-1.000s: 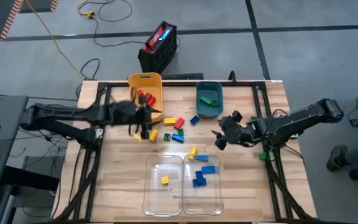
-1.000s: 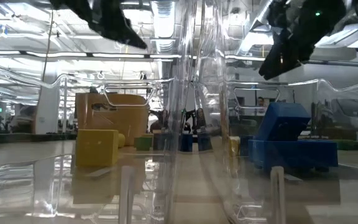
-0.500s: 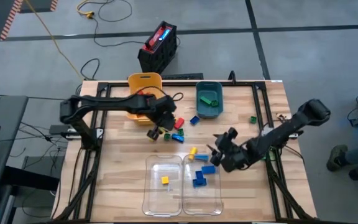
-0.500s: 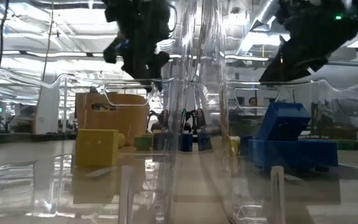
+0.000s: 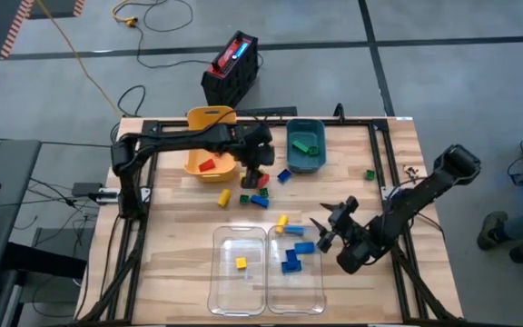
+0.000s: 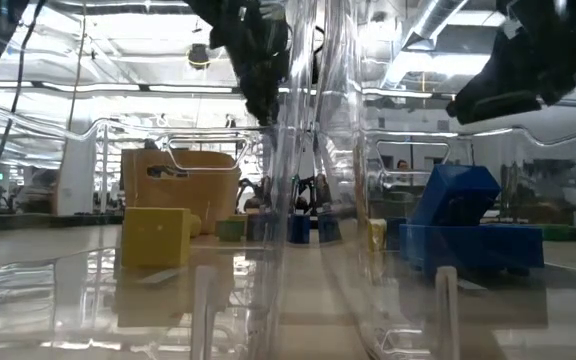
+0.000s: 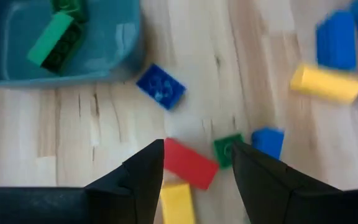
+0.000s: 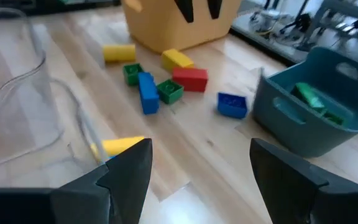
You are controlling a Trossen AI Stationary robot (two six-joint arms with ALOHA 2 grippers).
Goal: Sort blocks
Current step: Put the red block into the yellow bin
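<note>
Small red, yellow, blue and green blocks lie flat on the wooden table. A cluster [image 5: 251, 196] sits in the middle; its red block [image 7: 190, 163] lies beside a green one [image 7: 229, 149]. My left gripper [image 5: 257, 170] [image 7: 196, 148] hovers open just above this cluster, with the red block below the gap. My right gripper [image 5: 328, 232] [image 8: 201, 146] is open and empty. It hangs over the table right of the loose blue blocks [image 5: 298, 240] and points toward the cluster. More blocks lie in the bins.
The yellow bin [image 5: 200, 116] holds a red block [image 5: 207, 165]. The teal bin [image 5: 291, 156] holds green blocks [image 5: 305, 145]. Two clear bins [image 5: 266, 289] at the near edge hold a yellow block [image 5: 241, 262] and some blue blocks [image 5: 290, 264]. A lone green block [image 5: 369, 174] lies far right.
My left gripper has swung from beside the yellow bin toward the table's right and now stands over the middle cluster by the teal bin. My right gripper has moved toward the near edge, closer to the clear bins.
</note>
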